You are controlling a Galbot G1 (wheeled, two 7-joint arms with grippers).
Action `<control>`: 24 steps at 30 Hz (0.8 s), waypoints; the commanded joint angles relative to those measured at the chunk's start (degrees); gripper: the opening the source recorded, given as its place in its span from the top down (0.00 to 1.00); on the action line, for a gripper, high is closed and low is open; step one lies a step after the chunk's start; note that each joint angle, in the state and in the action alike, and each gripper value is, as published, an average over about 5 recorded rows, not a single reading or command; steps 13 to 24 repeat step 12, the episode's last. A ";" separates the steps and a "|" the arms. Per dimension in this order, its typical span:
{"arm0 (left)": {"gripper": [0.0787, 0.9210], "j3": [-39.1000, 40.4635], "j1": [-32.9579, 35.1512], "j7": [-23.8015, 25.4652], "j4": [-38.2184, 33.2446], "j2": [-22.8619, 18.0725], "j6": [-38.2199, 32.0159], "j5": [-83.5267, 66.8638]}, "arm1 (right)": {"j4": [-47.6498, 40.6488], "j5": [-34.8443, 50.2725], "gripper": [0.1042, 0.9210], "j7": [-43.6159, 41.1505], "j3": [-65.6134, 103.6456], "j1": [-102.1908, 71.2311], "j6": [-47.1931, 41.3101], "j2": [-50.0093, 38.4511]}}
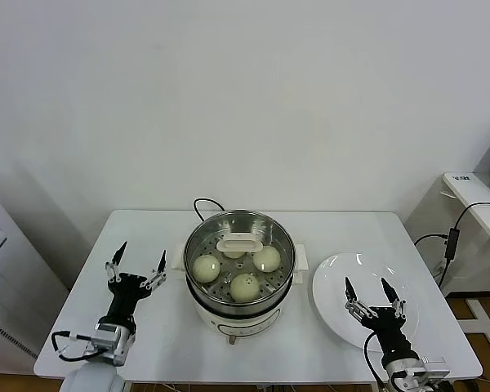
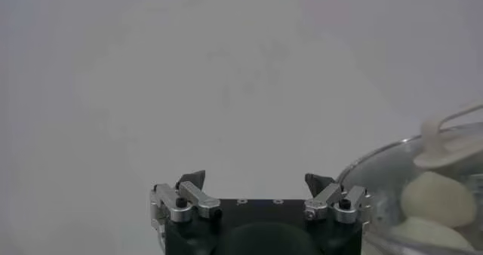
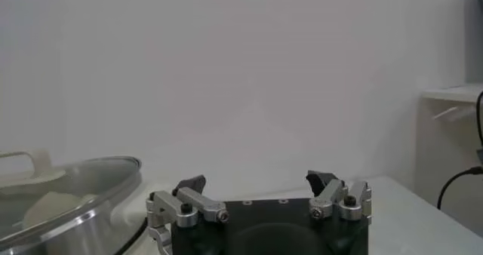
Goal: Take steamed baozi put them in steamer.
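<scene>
The steamer (image 1: pixel 238 306), a shiny steel pot on a white base, stands mid-table with a glass lid and white handle (image 1: pixel 240 243) on it. Three baozi lie inside on the tray: left (image 1: pixel 206 267), front (image 1: pixel 245 286) and right (image 1: pixel 267 258). Another is partly hidden under the handle (image 1: pixel 233 254). My left gripper (image 1: pixel 142 251) is open and empty, held level to the left of the pot. My right gripper (image 1: pixel 366 286) is open and empty over the white plate. The left wrist view shows my left gripper (image 2: pixel 255 181), the pot rim (image 2: pixel 377 175) and a baozi (image 2: pixel 434 196). The right wrist view shows my right gripper (image 3: pixel 256 179) and the pot (image 3: pixel 68 230).
A flat white plate (image 1: pixel 335 286) with nothing on it lies right of the steamer. The black cord (image 1: pixel 202 204) runs off behind the pot. A white side table (image 1: pixel 474 192) with a cable stands off to the far right.
</scene>
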 commanded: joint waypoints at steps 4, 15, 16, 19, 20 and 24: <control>0.12 -4.63 4.31 2.51 2.03 -3.83 -5.85 -4.90 | -0.71 -1.53 0.12 -1.25 -0.28 0.15 0.47 0.92; 0.12 -5.53 4.65 3.60 2.27 -3.48 -7.37 -5.36 | -0.73 -1.69 0.12 -1.51 -0.14 0.28 0.49 0.89; 0.12 -5.53 4.65 3.60 2.27 -3.48 -7.37 -5.36 | -0.73 -1.69 0.12 -1.51 -0.14 0.28 0.49 0.89; 0.12 -5.53 4.65 3.60 2.27 -3.48 -7.37 -5.36 | -0.73 -1.69 0.12 -1.51 -0.14 0.28 0.49 0.89; 0.12 -5.53 4.65 3.60 2.27 -3.48 -7.37 -5.36 | -0.73 -1.69 0.12 -1.51 -0.14 0.28 0.49 0.89; 0.12 -5.53 4.65 3.60 2.27 -3.48 -7.37 -5.36 | -0.73 -1.69 0.12 -1.51 -0.14 0.28 0.49 0.89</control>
